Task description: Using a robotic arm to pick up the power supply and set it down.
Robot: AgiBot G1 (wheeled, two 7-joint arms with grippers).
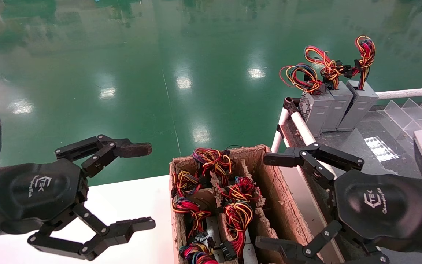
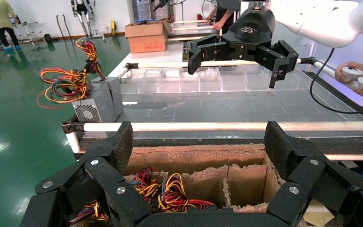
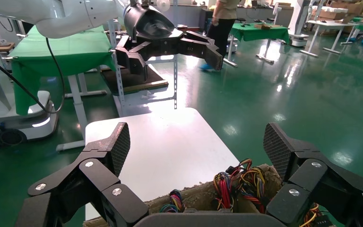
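Several power supplies (image 1: 238, 214) stand wires-up in a divided cardboard box (image 1: 273, 190); mostly their red, yellow and blue wire bundles (image 2: 165, 191) (image 3: 238, 184) show. My left gripper (image 1: 139, 187) hovers open to the left of the box, over the white table, with nothing between its fingers. My right gripper (image 1: 267, 201) hovers open at the box's right wall, also holding nothing. In the left wrist view the left gripper (image 2: 199, 142) frames the box, with the right gripper (image 2: 241, 47) beyond it. In the right wrist view the right gripper (image 3: 198, 146) faces the left gripper (image 3: 170, 47).
Three grey boxes (image 1: 337, 106) with wire bundles stand in a tight row on the dark table (image 1: 357, 146) at the right, behind a white rail (image 1: 302, 128). Clear dividers (image 1: 412, 110) sit farther right. The white table (image 3: 156, 146) lies left of the box. Green floor lies beyond.
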